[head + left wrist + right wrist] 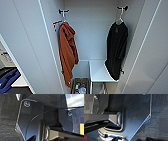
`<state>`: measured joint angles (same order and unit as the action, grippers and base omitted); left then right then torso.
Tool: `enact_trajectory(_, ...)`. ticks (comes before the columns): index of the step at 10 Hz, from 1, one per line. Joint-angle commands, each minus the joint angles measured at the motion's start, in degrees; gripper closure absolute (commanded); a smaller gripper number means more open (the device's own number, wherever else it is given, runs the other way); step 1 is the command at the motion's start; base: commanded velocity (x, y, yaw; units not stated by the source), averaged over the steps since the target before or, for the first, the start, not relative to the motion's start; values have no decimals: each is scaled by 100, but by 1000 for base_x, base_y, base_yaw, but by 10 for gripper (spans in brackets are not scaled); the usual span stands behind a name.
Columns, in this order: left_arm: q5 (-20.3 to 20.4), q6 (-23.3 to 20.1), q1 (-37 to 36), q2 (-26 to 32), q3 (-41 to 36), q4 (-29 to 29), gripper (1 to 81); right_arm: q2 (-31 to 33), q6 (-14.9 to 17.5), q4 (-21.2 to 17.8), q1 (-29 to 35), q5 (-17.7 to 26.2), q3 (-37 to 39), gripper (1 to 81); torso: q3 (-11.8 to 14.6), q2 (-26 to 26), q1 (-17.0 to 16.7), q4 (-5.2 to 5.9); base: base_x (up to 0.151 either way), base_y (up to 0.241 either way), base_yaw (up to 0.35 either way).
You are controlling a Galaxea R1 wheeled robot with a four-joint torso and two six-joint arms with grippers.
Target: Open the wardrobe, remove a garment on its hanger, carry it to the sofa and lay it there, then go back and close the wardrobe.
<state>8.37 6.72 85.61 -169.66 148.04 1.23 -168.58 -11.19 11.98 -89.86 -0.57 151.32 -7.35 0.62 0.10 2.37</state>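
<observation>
Two garments hung inside opened wardrobe [95, 30]; black garment [116, 50] on white hanger [120, 17] at right wall, above white shelf [98, 71]; rust-orange hooded garment [67, 53] at left wall; bin of small items [80, 87] below; both jaws open; couldn't tell garment's place relative to jaws.

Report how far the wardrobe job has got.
Done: the wardrobe stands open. In hand: nothing yet; the black garment hangs on its hanger from the right hook, beside the rust-orange garment. Left: taking it out, laying it on the sofa, closing the doors.
</observation>
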Motion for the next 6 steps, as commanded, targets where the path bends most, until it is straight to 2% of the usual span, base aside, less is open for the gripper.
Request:
enact_trajectory(1,-319,-13,-163,37,-56,70,10,243,1295,-1901,498,637,-253,10,0,0,0,0,0,0,0)
enact_trajectory(2,-319,-21,-163,45,-30,79,10,219,1338,-1814,507,655,-323,10,0,0,0,0,0,0,0)
enact_trajectory(4,-310,-21,-163,37,-38,376,10,-106,1338,-1805,569,743,52,10,0,0,0,0,0,0,0)
enact_trajectory(6,-310,-13,-163,45,-38,395,10,-179,1383,-1814,438,499,178,10,0,0,0,0,0,0,0)
